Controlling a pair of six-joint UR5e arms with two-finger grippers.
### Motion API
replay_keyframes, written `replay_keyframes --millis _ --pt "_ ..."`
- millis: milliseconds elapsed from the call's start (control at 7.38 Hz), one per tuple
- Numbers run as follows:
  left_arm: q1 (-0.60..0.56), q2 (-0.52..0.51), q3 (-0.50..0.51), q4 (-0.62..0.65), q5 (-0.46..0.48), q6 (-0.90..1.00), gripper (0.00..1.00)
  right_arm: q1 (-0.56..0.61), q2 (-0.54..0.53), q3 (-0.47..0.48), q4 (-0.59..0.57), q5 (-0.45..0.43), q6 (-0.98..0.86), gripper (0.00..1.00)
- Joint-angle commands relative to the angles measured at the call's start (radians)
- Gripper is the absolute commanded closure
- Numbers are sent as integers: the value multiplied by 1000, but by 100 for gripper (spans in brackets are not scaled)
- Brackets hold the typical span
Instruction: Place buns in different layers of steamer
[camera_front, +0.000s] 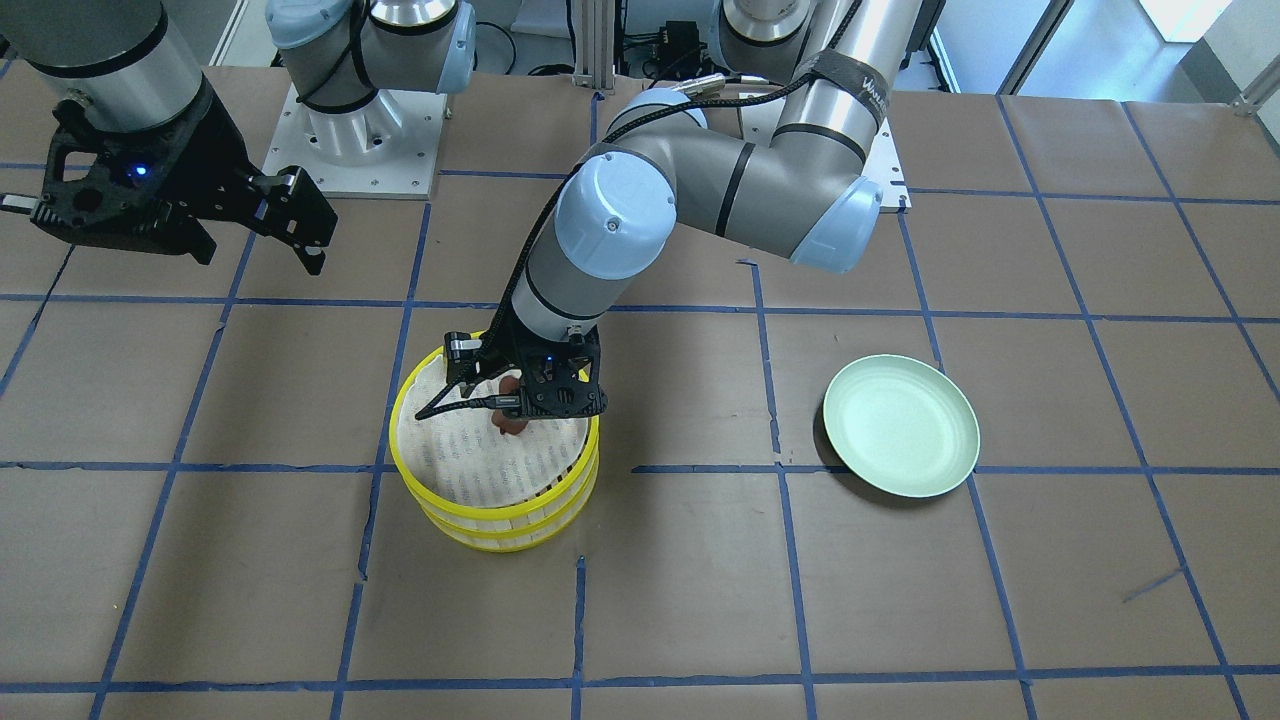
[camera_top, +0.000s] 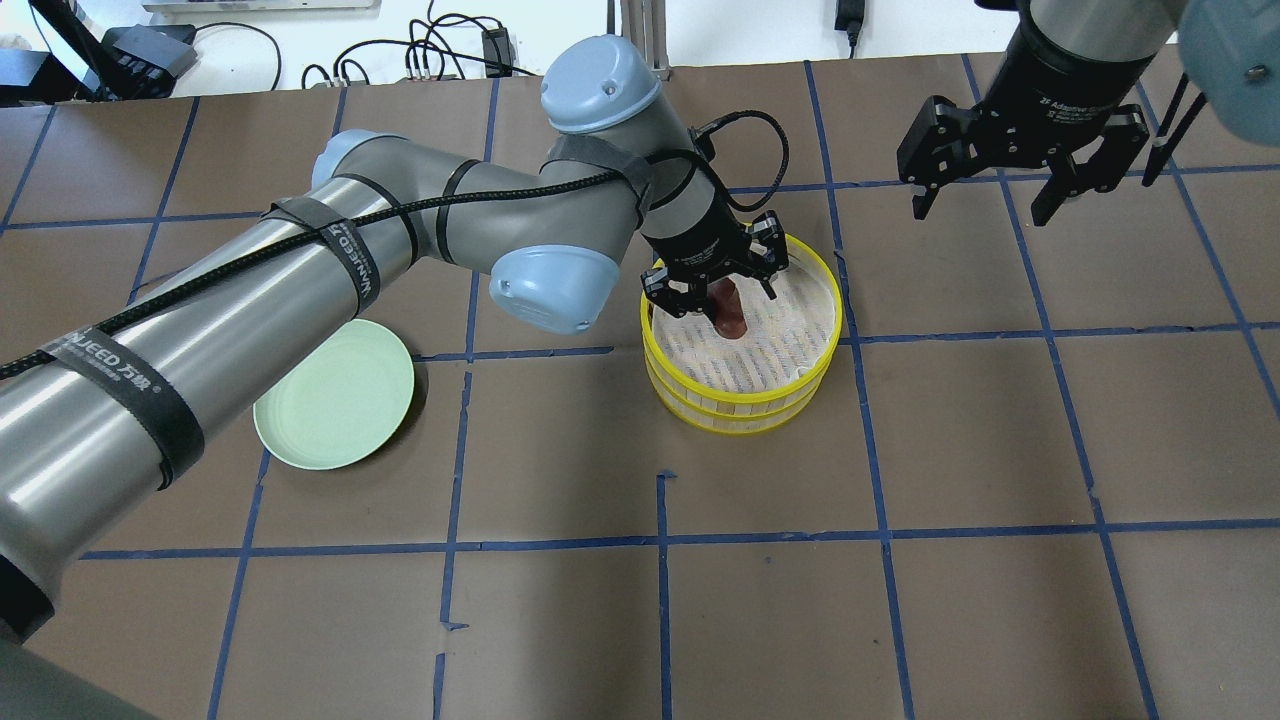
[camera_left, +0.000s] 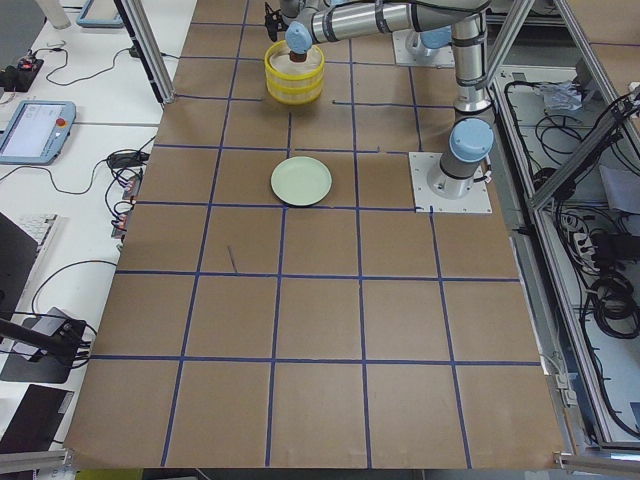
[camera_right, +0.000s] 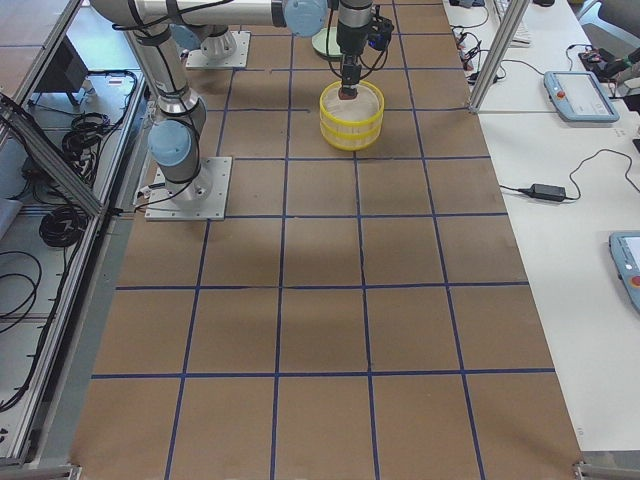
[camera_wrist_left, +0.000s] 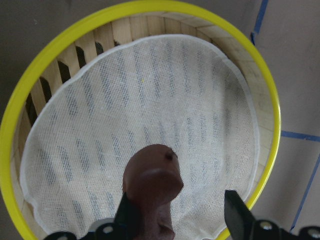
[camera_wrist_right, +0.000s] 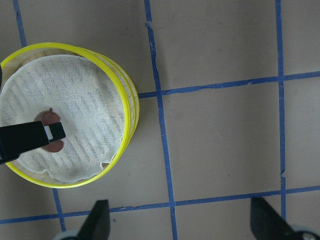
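Observation:
The two steamer tiers (camera_top: 745, 402) stand stacked, with yellow rims and a white mesh liner in the top one. My left gripper (camera_top: 712, 300) hangs over the top tier with its jaws apart. The dark reddish-brown bun (camera_wrist_left: 152, 180) stands on end against one finger (camera_wrist_left: 127, 220), and a gap separates it from the other finger. It also shows in the overhead view (camera_top: 733, 318) and in the front view (camera_front: 512, 427). The white bun is out of view. My right gripper (camera_top: 1010, 195) is open and empty, raised off to the side of the steamer.
An empty pale green plate (camera_top: 335, 395) lies on the brown table beside my left arm. It also shows in the front view (camera_front: 900, 425). Blue tape lines grid the table. Both arm bases stand at the table's robot side.

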Motion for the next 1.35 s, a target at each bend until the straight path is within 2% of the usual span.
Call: replay_keyframes --millis 0,271,542,677,813,1084,1219 --pt "0 8 1 1 1 0 32 2 0 0 0 2 0 1" --pt "47 95 -6 -32 33 23 26 6 -2 -8 0 -4 -2 1" --pt "190 219 -5 -234 94 187 20 11 -2 -12 -1 2 -2 1" --pt "274 304 -6 -305 257 355 6 17 6 -27 -1 22 -2 1" --pt "334 365 3 -414 317 483 2 23 11 -38 2 22 0 1" --pt "415 460 21 -618 441 675 0 25 12 -41 3 23 0 1" --pt "422 464 6 -628 443 667 0 25 12 -41 5 23 0 1"
